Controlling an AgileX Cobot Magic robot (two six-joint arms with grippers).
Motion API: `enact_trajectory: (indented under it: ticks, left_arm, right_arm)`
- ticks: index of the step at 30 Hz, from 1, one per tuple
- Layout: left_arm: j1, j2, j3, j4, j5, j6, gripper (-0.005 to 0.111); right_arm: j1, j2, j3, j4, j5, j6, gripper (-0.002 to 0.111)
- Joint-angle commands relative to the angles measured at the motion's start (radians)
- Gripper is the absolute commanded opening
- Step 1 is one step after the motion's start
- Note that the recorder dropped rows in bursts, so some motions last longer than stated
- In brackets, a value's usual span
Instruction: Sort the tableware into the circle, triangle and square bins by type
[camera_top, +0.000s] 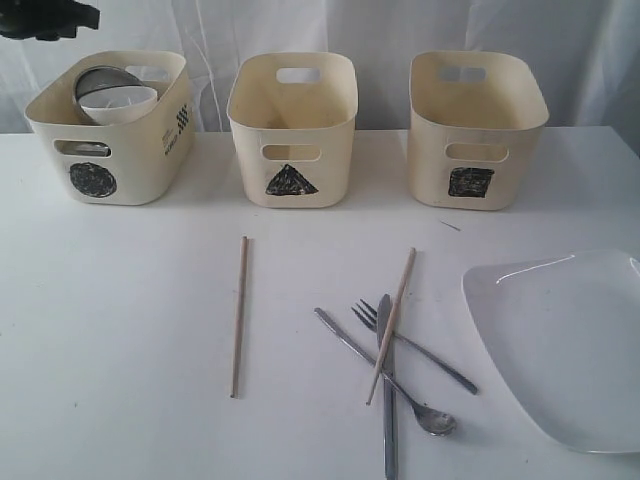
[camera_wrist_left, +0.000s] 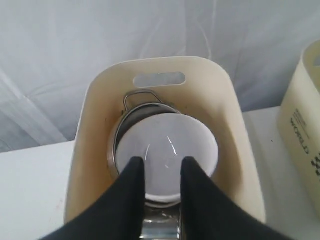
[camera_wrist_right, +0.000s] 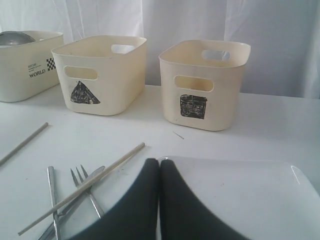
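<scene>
White bowl (camera_wrist_left: 170, 137) under half-open left gripper (camera_wrist_left: 161, 164)

The plate (camera_top: 560, 340) runs off frame, and the white bowl (camera_wrist_left: 167, 150) covers most steel vessels (camera_wrist_left: 131, 114).

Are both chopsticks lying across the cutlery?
No, one chopstick lies alone on the table, apart from the other chopstick that crosses the knife and fork.

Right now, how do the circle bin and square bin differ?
Circle bin holds a white bowl and steel ware; no item shows in the square bin. Circle bin sits turned, printed side showing; square bin faces front. Marks: circle versus square. Both are cream tubs with cut-out handles.
</scene>
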Motion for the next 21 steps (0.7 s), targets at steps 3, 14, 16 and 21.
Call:
enact_trajectory:
  ticks: [3, 14, 16, 21]
  left_arm:
    - [0.003, -0.199, 0.154, -0.011, 0.067, 0.001, 0.000]
    - [0.003, -0.624, 0.651, -0.024, -0.122, 0.001, 0.000]
    - [0.003, -0.717, 0.756, -0.029, -0.154, -0.001, 0.000]
    - [0.003, -0.990, 1.036, -0.081, -0.213, -0.001, 0.000]
  right_arm:
    - [-0.003, -0.006, 0.005, 0.001, -0.008, 0.003, 0.000]
    - [-0.003, -0.006, 0.005, 0.001, -0.008, 0.003, 0.000]
    - [-0.003, -0.006, 0.005, 0.001, -0.008, 0.003, 0.000]
    - [-0.003, -0.006, 0.005, 0.001, -0.008, 0.003, 0.000]
